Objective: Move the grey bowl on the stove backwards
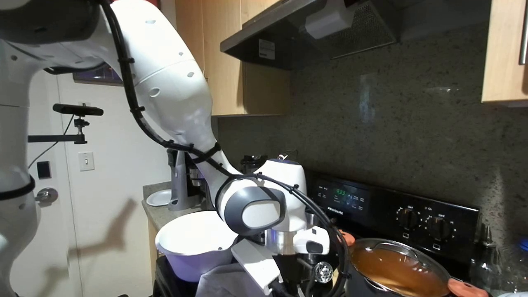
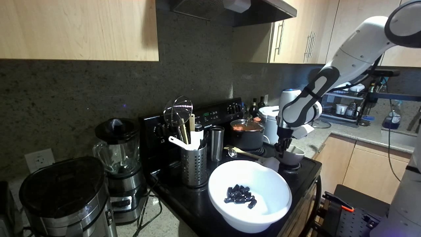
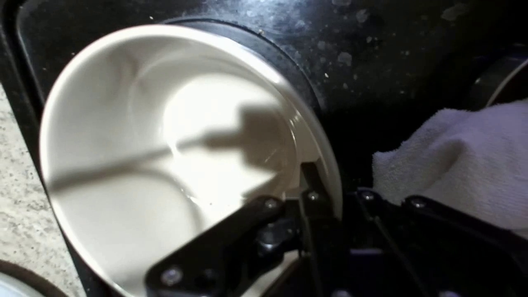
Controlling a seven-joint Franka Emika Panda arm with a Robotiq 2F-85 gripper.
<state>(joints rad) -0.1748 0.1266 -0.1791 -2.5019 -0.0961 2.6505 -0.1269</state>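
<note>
The grey bowl (image 2: 291,157) is on the front corner burner of the black stove (image 2: 187,204); whether its base touches the burner I cannot tell. In the wrist view I look down into its pale inside (image 3: 123,214), with a burner edge showing past the rim. My gripper (image 3: 338,192) straddles the rim, one finger inside the wall and one outside, and looks shut on it; the outer fingertip is lost in dark. The gripper (image 2: 282,148) points down at the bowl's side in an exterior view. In an exterior view the arm covers much of the stove, whose back panel (image 1: 381,216) shows.
A large white bowl (image 2: 215,179) with black pieces stands on the stove. A white cloth (image 3: 449,165) lies beside the gripper. The lidded pot (image 2: 248,140) with orange handles, a steel cylinder (image 2: 217,144), a utensil holder (image 2: 194,169) and a wooden spoon (image 2: 241,152) are behind.
</note>
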